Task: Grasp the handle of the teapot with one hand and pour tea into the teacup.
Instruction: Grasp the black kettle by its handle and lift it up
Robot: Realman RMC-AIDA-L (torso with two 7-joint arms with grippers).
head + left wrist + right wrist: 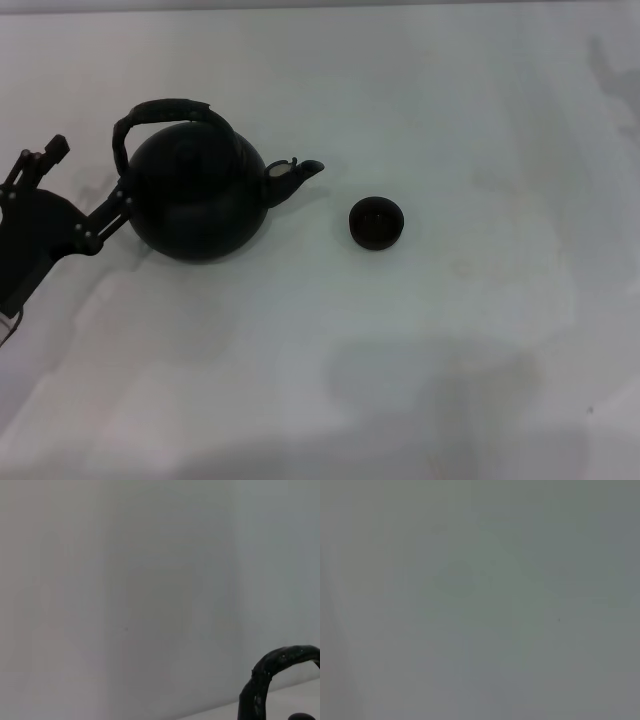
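On a white table [420,360]: teacup [376,222] right of teapot [198,200], spout toward it, apart. Left gripper [85,190] spread wide at teapot's left flank, below handle [165,112]. No legible markings. Right gripper unseen.

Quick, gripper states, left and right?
Left gripper: open, empty, beside the teapot, not on the handle.
Right gripper: not in view.
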